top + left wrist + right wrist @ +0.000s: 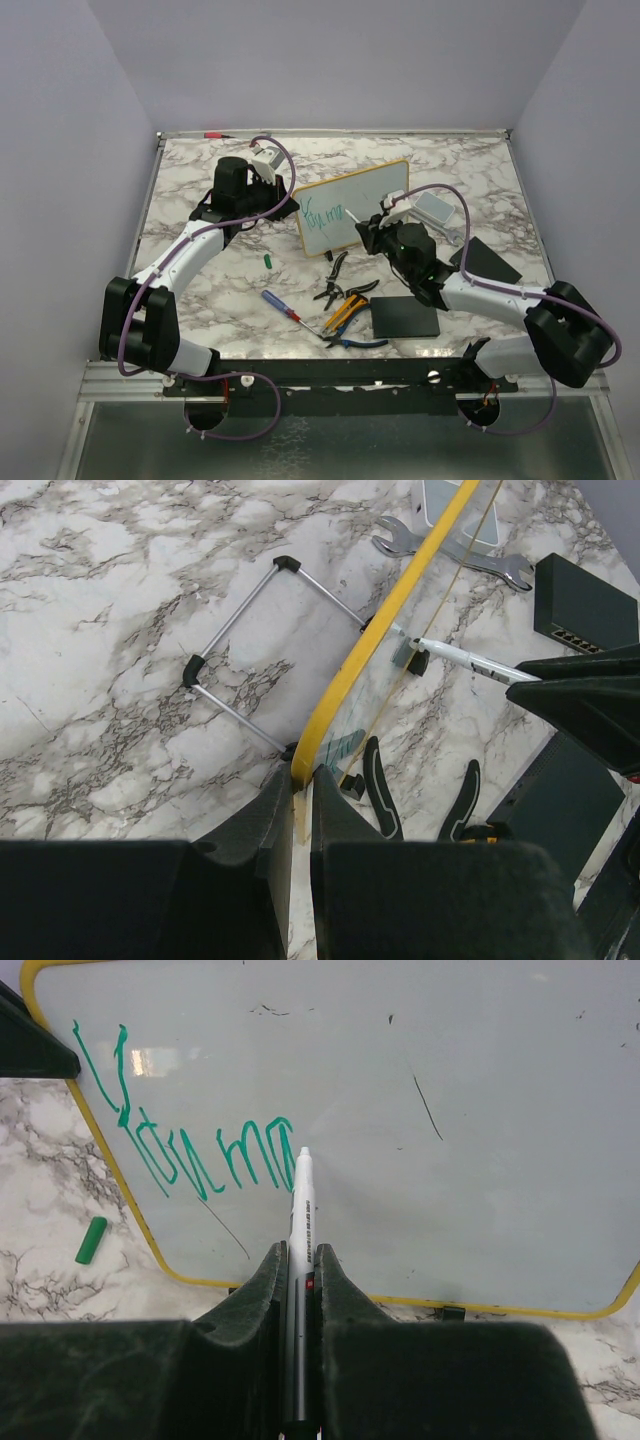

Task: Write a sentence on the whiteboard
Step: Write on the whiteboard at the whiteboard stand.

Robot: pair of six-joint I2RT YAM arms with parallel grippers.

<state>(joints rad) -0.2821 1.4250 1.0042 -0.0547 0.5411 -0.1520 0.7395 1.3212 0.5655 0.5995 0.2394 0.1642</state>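
The whiteboard (352,208) with its yellow frame stands tilted on the marble table; it fills the right wrist view (450,1110) and shows edge-on in the left wrist view (385,640). Teal-green scrawl, the sentence (190,1135), covers its left part (325,213). My left gripper (301,785) is shut on the board's yellow edge at its left corner. My right gripper (302,1255) is shut on a white marker (301,1210) whose tip touches the board just right of the last stroke. The marker also shows in the left wrist view (465,660).
A green marker cap (268,259) lies left of the board. Pliers (336,270), a blue screwdriver (278,303) and yellow-handled cutters (343,315) lie in front. A flat black pad (404,317), a grey-blue block (434,207) and a black box (487,260) sit at right.
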